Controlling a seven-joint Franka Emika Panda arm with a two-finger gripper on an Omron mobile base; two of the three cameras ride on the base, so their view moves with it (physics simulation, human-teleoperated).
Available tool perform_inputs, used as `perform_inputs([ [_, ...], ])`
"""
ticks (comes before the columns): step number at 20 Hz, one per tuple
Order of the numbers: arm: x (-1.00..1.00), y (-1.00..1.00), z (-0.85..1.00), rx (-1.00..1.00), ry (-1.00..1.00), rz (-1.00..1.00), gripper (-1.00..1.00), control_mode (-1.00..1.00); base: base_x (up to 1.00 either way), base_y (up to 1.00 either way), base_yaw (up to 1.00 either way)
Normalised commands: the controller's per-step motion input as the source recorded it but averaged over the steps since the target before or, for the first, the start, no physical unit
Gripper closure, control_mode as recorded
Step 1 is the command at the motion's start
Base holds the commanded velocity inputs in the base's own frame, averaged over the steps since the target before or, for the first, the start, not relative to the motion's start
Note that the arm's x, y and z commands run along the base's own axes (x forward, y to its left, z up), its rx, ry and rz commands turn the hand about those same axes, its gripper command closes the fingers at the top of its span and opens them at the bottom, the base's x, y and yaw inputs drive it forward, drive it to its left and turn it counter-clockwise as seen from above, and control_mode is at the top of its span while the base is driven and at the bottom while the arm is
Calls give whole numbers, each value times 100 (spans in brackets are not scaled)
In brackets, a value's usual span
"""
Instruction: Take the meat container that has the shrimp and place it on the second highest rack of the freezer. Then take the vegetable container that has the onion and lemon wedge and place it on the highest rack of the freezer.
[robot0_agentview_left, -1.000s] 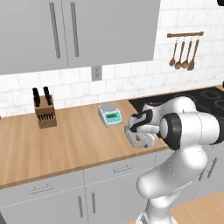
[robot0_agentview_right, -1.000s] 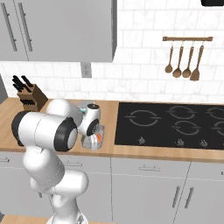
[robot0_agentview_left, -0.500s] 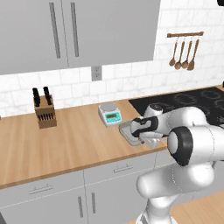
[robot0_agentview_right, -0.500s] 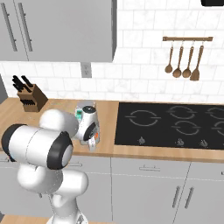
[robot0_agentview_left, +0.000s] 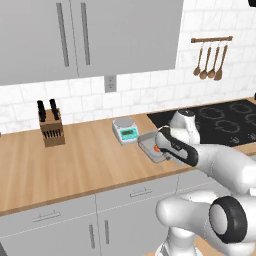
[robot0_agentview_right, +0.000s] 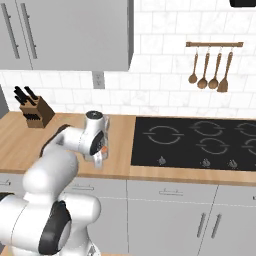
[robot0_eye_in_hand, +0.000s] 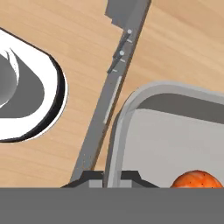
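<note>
In the left base view, the meat container (robot0_agentview_left: 151, 145) is seen held above the wooden counter (robot0_agentview_left: 80, 160) at about four o'clock from the small scale (robot0_agentview_left: 126, 131), with the gripper (robot0_agentview_left: 161, 148) holding its near rim beside the shrimp (robot0_agentview_left: 157, 148). In the right base view, the gripper (robot0_agentview_right: 98, 159) is seen above the counter edge, at nine o'clock from the cooktop (robot0_agentview_right: 195, 142). In the hand view, the fingers (robot0_eye_in_hand: 131, 176) are shown clamped together on the tray's thin rim with the shrimp (robot0_eye_in_hand: 197, 179) at three o'clock; because only the wall edge is pinched, the tray is judged likely to tilt or slip while carried, and the shrimp could roll out.
</note>
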Motion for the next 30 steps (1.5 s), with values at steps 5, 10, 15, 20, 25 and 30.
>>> perform_inputs([
  [5,-69,15,73,18,-6,-29,100,-100,0,0,0],
  [10,-37,17,61,4,0,-16,100,-100,0,0,0],
  [15,-21,0,60,-6,0,0,100,-100,0,0,0],
  [20,-19,0,60,-3,1,0,100,-100,0,0,0],
  [25,-35,0,25,-2,2,1,100,-100,0,0,0],
  [30,0,0,0,0,0,0,100,100,-97,0,8],
])
